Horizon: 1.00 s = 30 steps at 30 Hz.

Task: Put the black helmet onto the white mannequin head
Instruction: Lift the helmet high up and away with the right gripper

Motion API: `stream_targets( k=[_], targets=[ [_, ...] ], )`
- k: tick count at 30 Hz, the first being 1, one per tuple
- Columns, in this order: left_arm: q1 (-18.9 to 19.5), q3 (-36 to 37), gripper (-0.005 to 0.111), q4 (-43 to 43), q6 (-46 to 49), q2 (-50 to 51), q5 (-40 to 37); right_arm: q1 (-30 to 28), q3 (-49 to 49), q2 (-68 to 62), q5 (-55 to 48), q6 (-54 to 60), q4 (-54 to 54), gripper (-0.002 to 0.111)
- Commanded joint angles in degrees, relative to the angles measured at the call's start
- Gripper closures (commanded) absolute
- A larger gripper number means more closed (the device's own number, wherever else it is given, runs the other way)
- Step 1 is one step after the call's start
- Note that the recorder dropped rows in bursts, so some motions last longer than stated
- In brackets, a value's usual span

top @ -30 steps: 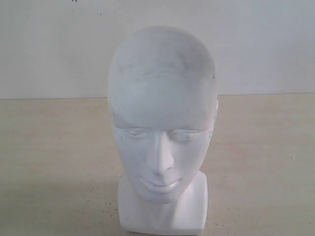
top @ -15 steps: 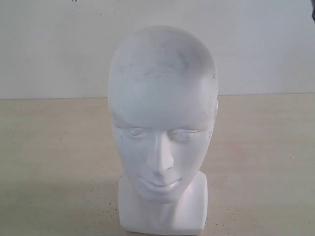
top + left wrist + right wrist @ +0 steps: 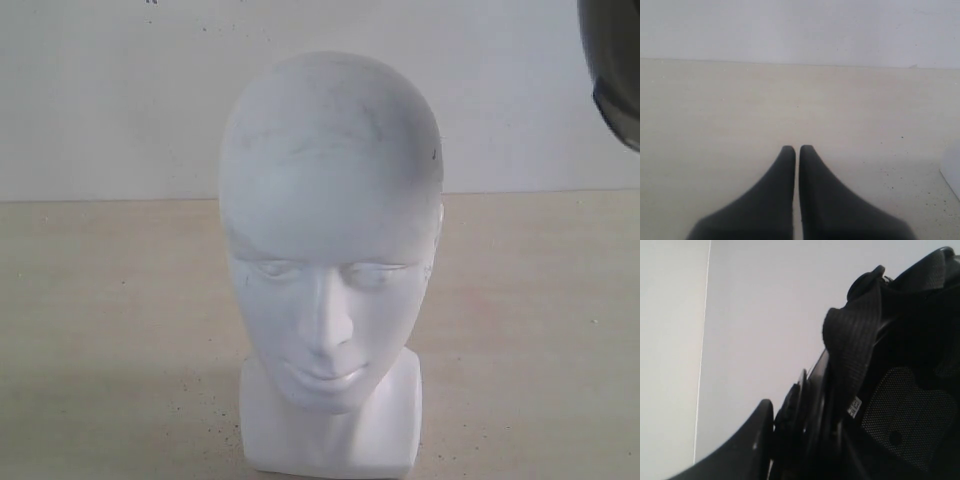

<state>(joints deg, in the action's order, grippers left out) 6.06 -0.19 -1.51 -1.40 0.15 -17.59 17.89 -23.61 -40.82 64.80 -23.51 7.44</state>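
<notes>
The left gripper is seen with its dark fingers pressed together, nothing between them, low over the pale table. At the middle of the exterior view the white mannequin head is stood upright on its squarish base, matte, bald and faintly scuffed with grey, its crown bare. The black helmet is held aloft at the upper right edge, well apart from the head; only a smoke-tinted curve and dark rim are shown. Its mesh lining and ribbed strap are seen from the right wrist, where the right gripper is clamped on its rim.
</notes>
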Motion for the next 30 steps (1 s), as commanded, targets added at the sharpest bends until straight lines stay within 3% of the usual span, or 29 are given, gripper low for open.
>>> stream_targets(
  k=[1, 13, 22, 30],
  targets=[
    [-0.31, 0.19, 0.102, -0.66, 0.23, -0.15, 0.05, -0.04, 0.48, 0.87, 5.16, -0.5, 3.21, 0.108],
    [-0.31, 0.19, 0.102, -0.66, 0.23, -0.15, 0.05, -0.04, 1.46, 0.87, 5.16, -6.61, 0.02, 0.108],
    [-0.31, 0.19, 0.102, -0.66, 0.23, -0.15, 0.05, -0.04, -3.73, 0.87, 5.16, -24.18, -0.51, 0.108],
    [-0.31, 0.19, 0.102, -0.66, 0.23, -0.15, 0.05, -0.04, -8.62, 0.87, 5.16, -33.02, -1.7, 0.108]
  ],
)
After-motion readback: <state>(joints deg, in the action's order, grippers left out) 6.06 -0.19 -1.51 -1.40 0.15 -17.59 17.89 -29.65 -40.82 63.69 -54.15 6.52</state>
